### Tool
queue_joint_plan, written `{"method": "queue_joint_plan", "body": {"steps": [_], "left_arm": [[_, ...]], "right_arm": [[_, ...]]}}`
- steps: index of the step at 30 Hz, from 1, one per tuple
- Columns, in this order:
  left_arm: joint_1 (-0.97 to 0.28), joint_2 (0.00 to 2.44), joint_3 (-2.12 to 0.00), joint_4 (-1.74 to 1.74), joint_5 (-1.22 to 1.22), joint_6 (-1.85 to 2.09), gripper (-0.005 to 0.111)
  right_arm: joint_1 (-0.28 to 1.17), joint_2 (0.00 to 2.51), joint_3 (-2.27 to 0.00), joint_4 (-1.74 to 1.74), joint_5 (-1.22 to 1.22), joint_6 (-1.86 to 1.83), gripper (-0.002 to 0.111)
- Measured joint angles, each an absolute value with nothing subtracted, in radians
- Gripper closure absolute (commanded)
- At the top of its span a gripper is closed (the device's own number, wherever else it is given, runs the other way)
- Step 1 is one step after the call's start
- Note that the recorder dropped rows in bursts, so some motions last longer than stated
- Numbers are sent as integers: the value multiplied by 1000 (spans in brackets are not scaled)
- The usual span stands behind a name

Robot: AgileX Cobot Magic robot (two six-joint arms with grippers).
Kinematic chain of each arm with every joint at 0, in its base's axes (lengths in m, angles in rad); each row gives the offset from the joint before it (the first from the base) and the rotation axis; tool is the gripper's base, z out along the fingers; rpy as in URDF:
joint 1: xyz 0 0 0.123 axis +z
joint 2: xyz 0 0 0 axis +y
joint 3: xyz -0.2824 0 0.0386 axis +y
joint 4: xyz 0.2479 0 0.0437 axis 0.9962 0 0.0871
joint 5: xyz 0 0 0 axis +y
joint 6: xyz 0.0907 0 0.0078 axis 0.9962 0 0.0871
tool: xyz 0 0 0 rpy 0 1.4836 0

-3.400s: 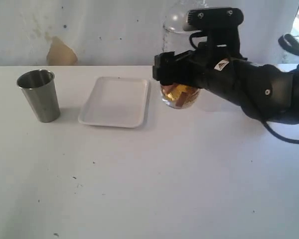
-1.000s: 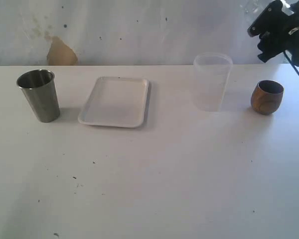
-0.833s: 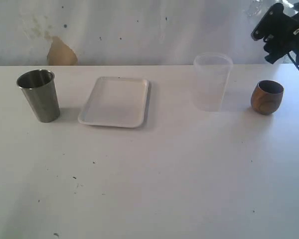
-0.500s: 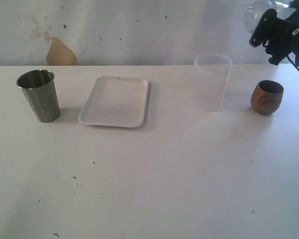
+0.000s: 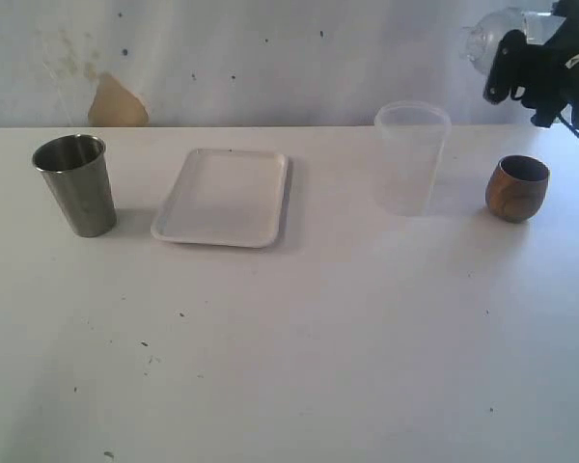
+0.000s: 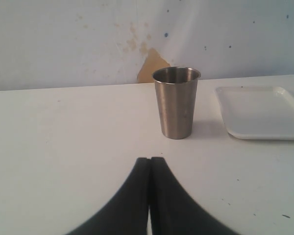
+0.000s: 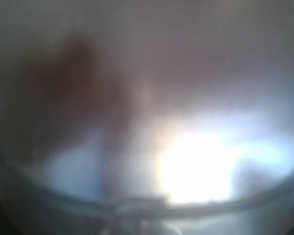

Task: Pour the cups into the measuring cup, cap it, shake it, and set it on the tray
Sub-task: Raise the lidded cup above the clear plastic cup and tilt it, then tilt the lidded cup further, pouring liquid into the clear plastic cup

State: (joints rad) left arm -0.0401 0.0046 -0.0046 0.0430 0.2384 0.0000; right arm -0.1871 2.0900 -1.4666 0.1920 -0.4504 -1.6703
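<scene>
At 2 o'clock of the exterior view the right gripper (image 5: 510, 68) grasps the clear bottle (image 5: 489, 34) aloft; it lies near level, long axis 9-to-3, rounded end towards 9; the right wrist view gives only blur; the left wrist view alone shows the left gripper (image 6: 149, 161) clenched empty, facing the steel tumbler (image 6: 176, 103).

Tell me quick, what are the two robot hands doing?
Left gripper: shut, holding nothing.
Right gripper: shut on the clear bottle.

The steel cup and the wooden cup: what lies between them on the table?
In the exterior view, the white tray and the frosted container lie between the steel cup and the wooden cup.
</scene>
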Motion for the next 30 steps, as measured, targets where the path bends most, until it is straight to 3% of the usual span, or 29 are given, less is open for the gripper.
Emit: {"method": "queue_joint_plan", "body": {"steps": [30], "left_arm": [[-40,5,-5,43,238,0,107]], "right_arm": [[-187,2090,-1467,-90,-472,-1710,108]]}}
